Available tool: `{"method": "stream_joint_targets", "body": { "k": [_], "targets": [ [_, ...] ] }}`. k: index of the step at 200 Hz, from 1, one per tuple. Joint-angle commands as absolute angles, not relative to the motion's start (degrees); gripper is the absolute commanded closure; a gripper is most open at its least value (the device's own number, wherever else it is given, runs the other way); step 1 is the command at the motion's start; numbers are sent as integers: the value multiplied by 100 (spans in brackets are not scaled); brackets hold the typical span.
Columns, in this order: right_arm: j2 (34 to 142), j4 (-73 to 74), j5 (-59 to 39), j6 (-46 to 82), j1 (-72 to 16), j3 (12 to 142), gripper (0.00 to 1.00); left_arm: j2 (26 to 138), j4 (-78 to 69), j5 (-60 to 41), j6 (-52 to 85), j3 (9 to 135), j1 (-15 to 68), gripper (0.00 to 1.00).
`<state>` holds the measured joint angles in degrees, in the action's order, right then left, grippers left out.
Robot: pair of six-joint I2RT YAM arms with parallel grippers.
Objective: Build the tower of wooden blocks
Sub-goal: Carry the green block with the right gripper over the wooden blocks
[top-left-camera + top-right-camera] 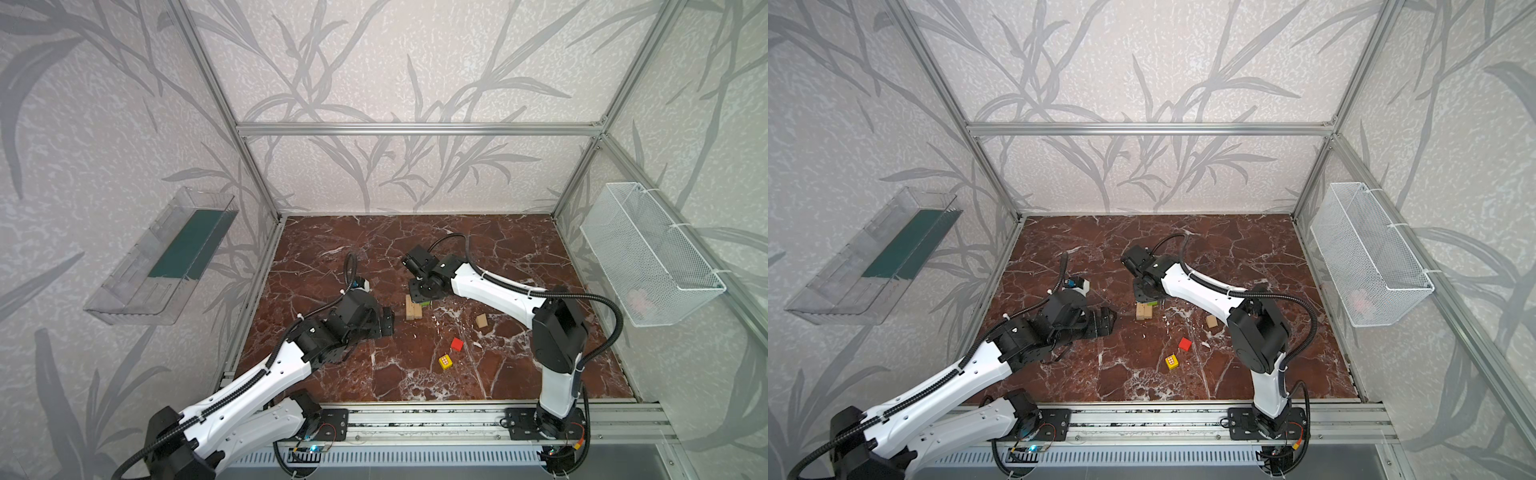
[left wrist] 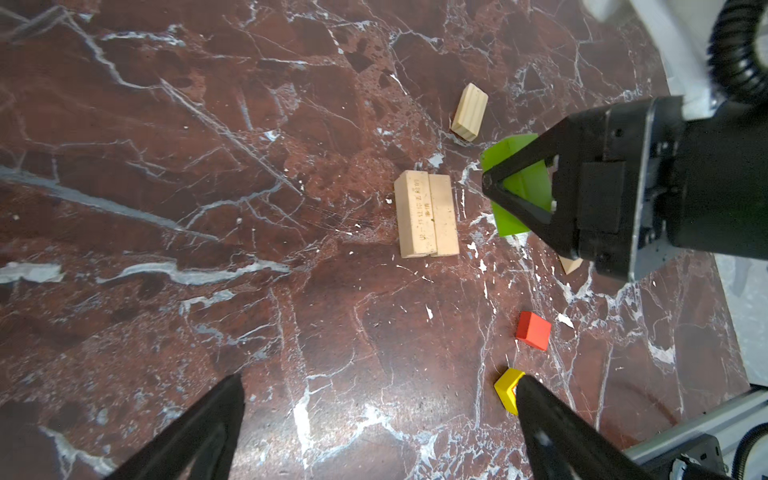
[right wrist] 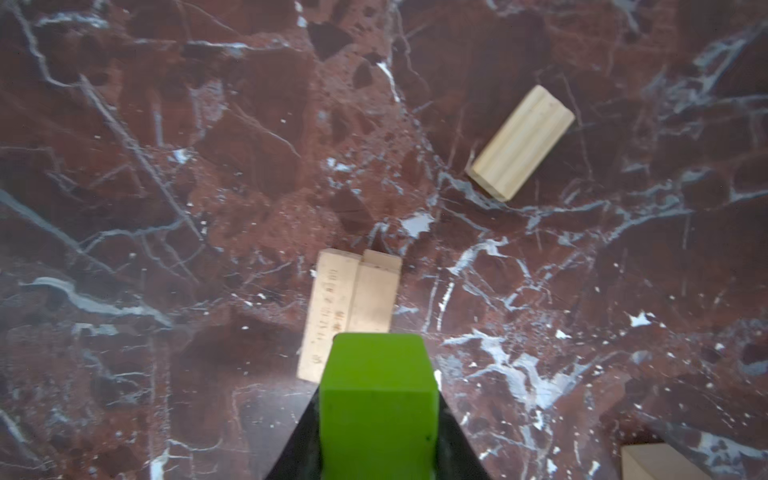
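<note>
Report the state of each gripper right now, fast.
Left gripper: open, holding nothing.
Right gripper: shut on the lime-green bar.

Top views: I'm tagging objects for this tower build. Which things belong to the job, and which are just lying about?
Job: lime-green rectangular bar in the right gripper; pair of tan wooden bars; loose tan wooden bar; tan wooden block; red cube; yellow patterned cube.
Lying about: clear plastic wall bin; white wire-mesh wall basket.
</note>
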<state>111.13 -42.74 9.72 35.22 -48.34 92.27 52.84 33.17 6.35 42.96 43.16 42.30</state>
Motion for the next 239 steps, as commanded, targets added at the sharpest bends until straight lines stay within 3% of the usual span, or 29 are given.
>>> {"method": "stream_joint_targets", "body": {
  "k": [1, 239],
  "targets": [
    [11404, -4515, 1123, 3873, -4990, 9527, 98, 5030, 3610, 902, 4425, 4185, 4181, 1],
    [12272, -4606, 1619, 4841, -5026, 9923, 100, 4639, 3765, 921, 4579, 3937, 4069, 0]
  ]
}}
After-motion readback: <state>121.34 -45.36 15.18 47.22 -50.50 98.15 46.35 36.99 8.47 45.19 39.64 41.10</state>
